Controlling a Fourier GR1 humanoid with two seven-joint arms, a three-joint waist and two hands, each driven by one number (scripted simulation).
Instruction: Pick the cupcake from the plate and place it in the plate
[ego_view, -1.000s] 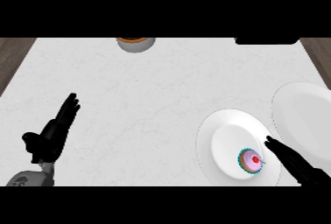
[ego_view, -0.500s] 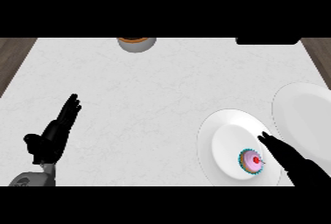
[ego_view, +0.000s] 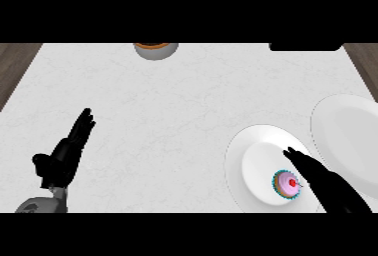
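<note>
The cupcake (ego_view: 289, 184) is seen low on the near plate (ego_view: 255, 150), toward that plate's near rim, pink-topped with a red dot at its centre and a teal frill round its base. The right hand (ego_view: 319, 176) is held just beside it, on its right, fingers straight and extended, nothing gripped; whether the cupcake is touched by them cannot be told from this angle. The step in hand is judged to be the reach and grasp. For a clean pick, the fingers and thumb would best be brought to opposite sides of the frilled base before being curled, so that the topping is spared and the cake is not nudged toward the rim.

The second plate (ego_view: 347, 135) is found just beside the first, further right, with part of it cut off by the view's edge; the two rims look close, possibly overlapping, though that cannot be settled. A short carry to the right is therefore called for, with the cupcake lifted clear of both rims.

Open counter (ego_view: 184, 100) is offered across the middle and left. A small bowl (ego_view: 155, 50) is set at the far edge, well apart. The left hand (ego_view: 65, 155) is rested at the lower left, fingers straight and relaxed, holding nothing, well clear of the work.
</note>
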